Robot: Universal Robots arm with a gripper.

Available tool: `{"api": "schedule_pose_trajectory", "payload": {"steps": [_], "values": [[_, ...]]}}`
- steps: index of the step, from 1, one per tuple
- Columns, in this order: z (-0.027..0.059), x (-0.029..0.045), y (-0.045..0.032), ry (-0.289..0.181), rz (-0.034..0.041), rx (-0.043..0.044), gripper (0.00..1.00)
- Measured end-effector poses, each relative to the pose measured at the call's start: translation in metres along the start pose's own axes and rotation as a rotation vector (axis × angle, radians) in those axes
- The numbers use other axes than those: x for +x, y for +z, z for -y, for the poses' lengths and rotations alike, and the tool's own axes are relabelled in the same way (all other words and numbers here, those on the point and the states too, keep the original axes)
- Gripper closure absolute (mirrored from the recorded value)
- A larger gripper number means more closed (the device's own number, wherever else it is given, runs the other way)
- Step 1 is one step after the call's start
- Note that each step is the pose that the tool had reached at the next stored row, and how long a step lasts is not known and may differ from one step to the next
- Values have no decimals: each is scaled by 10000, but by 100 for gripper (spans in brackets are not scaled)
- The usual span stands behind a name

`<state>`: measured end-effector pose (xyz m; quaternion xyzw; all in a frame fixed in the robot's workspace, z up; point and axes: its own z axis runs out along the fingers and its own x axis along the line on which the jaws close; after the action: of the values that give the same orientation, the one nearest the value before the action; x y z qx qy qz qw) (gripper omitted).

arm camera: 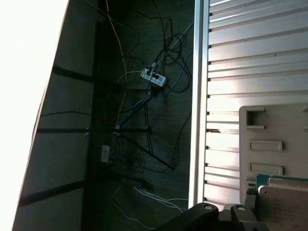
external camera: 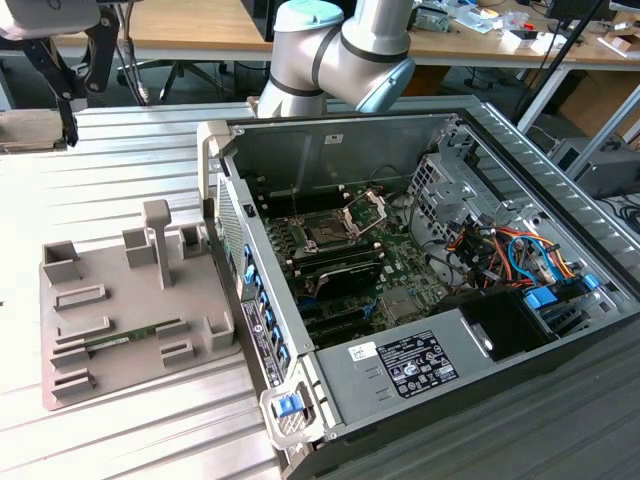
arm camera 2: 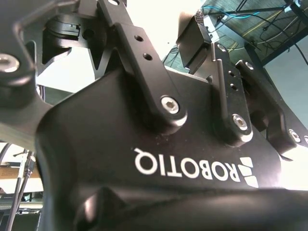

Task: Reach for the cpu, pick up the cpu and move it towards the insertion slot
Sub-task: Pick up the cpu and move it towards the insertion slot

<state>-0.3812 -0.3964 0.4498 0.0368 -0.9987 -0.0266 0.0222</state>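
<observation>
**Ana:** Exterior view puts the end effector [external camera: 72, 122] up at its left, hanging over the slatted worktop [external camera: 150, 160]. It's well apart from the insertion slot [external camera: 325, 232] down in the open computer case [external camera: 330, 150]. Apart or together? The fingers are partly apart.

**Ben:** And the cpu [arm camera: 286, 207]?

**Ana:** That pale cream square in the first wrist view, close by the grey fixture tray [arm camera: 288, 127]. Whether it's lying there or already gripped, I can't say.

**Ben:** How would it handle?

**Ana:** Light and stiff, I'd judge, but thin. The smooth metal top could slip — and the underside is likely delicate. Best taken by two opposite edges and kept flat, with only a gentle squeeze.
</observation>
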Motion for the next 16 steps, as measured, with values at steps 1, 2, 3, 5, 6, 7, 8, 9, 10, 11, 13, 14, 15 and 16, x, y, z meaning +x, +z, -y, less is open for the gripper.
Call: {"api": "schedule_pose_trajectory", "payload": {"steps": [1, 2, 3, 5, 6, 7, 8, 9, 10, 11, 13, 14, 15, 16], "values": [[0, -1, -10, 0, -3, 0, 45], [-1, -1, -20, 0, -6, 0, 45], [-1, -2, -29, 0, -10, 0, 45], [-2, -4, -50, 1, -18, -1, 45], [-2, -5, -59, 1, -22, -2, 45], [-3, -6, -68, 2, -27, -2, 45], [-3, -7, -77, 1, -31, -2, 45], [-4, -8, -88, 2, -36, -2, 45], [-4, -8, -95, 2, -39, -3, 45], [-4, -8, -102, 2, -40, -3, 45], [-5, -10, -115, 2, -45, -4, 45], [-5, -10, -116, 2, -45, -4, 45], [-5, -11, -117, 2, -47, -4, 45], [-5, -11, -117, 2, -48, -4, 45]]}}
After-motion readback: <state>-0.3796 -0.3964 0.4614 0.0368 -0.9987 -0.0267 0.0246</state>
